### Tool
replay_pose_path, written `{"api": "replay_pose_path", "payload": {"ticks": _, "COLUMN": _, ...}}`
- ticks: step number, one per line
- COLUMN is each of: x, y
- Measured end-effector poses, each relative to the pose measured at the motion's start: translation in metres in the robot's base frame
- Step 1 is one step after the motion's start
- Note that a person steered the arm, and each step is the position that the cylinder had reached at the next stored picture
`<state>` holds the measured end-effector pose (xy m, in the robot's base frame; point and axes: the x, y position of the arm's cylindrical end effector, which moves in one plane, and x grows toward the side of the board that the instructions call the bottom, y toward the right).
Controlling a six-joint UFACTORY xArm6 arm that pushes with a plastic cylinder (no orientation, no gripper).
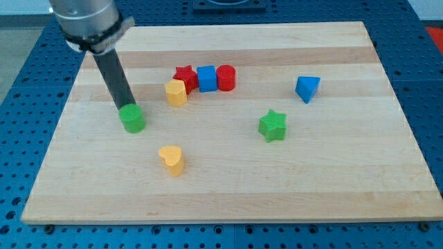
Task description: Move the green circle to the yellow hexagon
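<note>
The green circle (pixel 132 118) sits on the wooden board at the view's left. My tip (pixel 124 107) touches its upper left edge; the dark rod rises from there toward the view's top left. The yellow hexagon (pixel 176 92) stands to the circle's upper right, at the left end of a row of blocks, a short gap away from the circle.
A red star (pixel 185 77), a blue cube (pixel 206 78) and a red cylinder (pixel 226 77) line up right of the hexagon. A yellow heart (pixel 171 160) lies lower middle, a green star (pixel 273 125) right of centre, a blue triangle (pixel 307 88) further right.
</note>
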<state>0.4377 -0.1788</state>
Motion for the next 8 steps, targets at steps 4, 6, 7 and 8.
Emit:
{"api": "replay_pose_path", "payload": {"ticks": 4, "x": 0.062, "y": -0.016}}
{"api": "replay_pose_path", "payload": {"ticks": 6, "x": 0.071, "y": 0.047}}
{"api": "replay_pose_path", "payload": {"ticks": 7, "x": 0.045, "y": 0.079}}
{"api": "replay_pose_path", "payload": {"ticks": 8, "x": 0.035, "y": 0.088}}
